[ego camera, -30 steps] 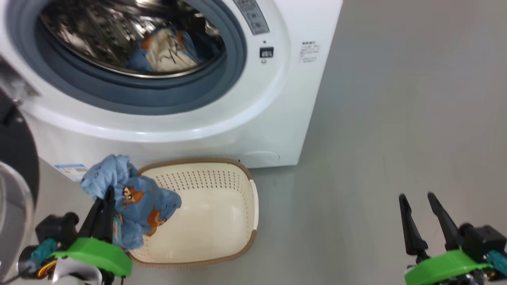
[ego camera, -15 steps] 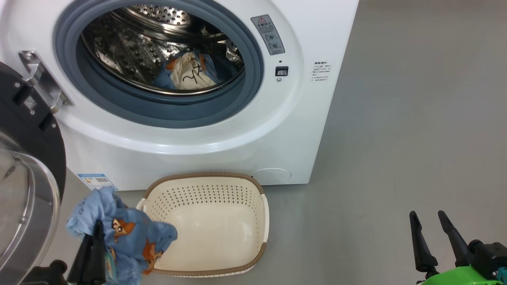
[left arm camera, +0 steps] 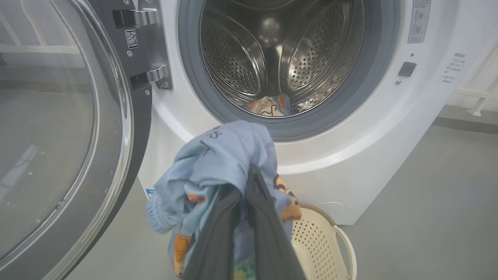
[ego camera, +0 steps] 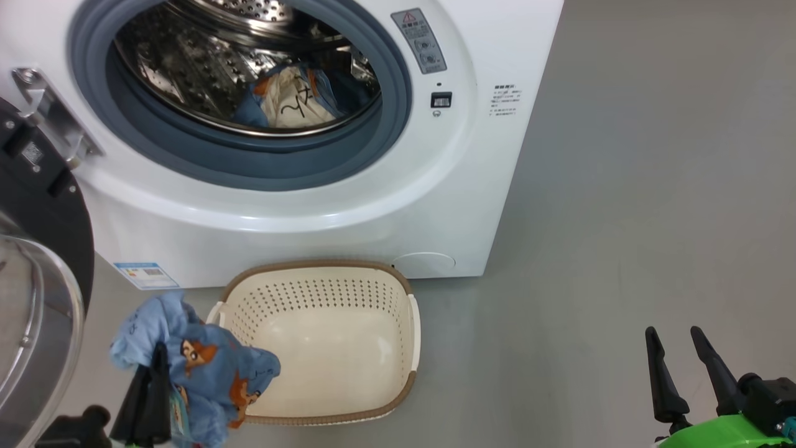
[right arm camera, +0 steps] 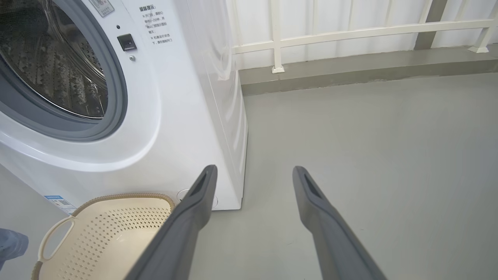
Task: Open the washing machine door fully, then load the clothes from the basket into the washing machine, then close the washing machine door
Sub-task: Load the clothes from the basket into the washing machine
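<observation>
1 blue garment (ego camera: 205, 367) hangs pinched between the pressed-together fingers of the left gripper (ego camera: 158, 358). It now overlaps only the near-left corner of the basket (ego camera: 323, 269), not its left half as 1 second ago. Another garment (ego camera: 289, 102) lies in the drum of the washing machine (ego camera: 472, 155). At left, the washing machine door (ego camera: 56, 211) stands open beside the held garment. At near right, the right gripper (ego camera: 673, 336) hovers, fingers spread, over the grey floor (ego camera: 622, 218).

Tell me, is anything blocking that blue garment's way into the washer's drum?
Nothing visible does. The washing machine door stands swung open at the left, and the mouth of the drum is unobstructed beyond the blue garment held in the left gripper.
</observation>
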Robot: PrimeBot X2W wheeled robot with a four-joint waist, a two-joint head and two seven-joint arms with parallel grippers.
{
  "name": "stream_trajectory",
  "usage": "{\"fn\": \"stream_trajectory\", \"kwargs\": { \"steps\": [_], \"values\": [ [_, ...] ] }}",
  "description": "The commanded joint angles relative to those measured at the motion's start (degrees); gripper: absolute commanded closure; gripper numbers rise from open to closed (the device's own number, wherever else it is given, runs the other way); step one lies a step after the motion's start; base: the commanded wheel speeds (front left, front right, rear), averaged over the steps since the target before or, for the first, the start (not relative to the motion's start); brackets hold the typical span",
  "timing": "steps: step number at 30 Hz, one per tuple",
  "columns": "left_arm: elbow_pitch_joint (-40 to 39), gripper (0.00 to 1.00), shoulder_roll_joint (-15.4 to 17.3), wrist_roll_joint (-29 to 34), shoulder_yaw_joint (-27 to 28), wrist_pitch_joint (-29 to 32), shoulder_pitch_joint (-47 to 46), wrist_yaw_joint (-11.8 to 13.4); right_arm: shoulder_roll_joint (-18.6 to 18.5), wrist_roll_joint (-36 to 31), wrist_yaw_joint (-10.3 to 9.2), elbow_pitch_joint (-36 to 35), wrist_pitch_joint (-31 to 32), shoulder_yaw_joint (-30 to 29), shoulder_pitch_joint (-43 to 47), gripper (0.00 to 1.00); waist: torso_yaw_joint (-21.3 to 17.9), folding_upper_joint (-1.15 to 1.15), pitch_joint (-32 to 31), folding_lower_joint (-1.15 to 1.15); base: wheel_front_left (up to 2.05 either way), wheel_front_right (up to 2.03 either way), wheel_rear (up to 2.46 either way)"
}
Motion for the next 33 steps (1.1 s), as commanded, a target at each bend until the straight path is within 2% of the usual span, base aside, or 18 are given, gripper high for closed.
{"fn": "stream_trajectory", "kwargs": {
  "steps": [1,8,17,24,33],
  "values": [
    [-1.2,1.0,1.0,0.2,1.8,-0.4,-3.0,-0.1,-0.5,-0.1,0.09,-1.6,-0.3,1.4,-1.6,0.0,-0.3,0.0,0.9,0.0,0.0,0.0,0.0],
    [-0.2,1.0,2.7,-1.3,0.6,-0.4,-8.8,-0.1,0.2,-0.2,0.09,-2.1,-0.3,1.1,-3.2,0.0,-1.6,0.0,4.6,0.0,0.0,0.0,0.0],
    [0.1,1.0,8.0,-1.4,0.3,-0.4,-25.8,-0.1,1.7,-0.3,0.09,-2.4,-0.3,1.8,-7.6,0.0,-4.4,0.0,11.3,0.0,0.0,0.0,0.0],
    [2.4,1.0,10.3,-0.7,-0.1,-0.4,-36.5,-0.1,2.3,-0.2,0.09,-2.4,-0.3,2.7,-9.8,0.0,-6.4,0.0,14.0,0.0,0.0,0.0,0.0],
    [17.0,1.0,13.2,-1.7,-5.0,-0.4,-48.4,-0.1,2.6,0.9,0.09,-3.0,-0.3,3.8,-12.2,0.0,-9.4,0.0,18.0,0.0,0.0,0.0,0.0]
  ]
}}
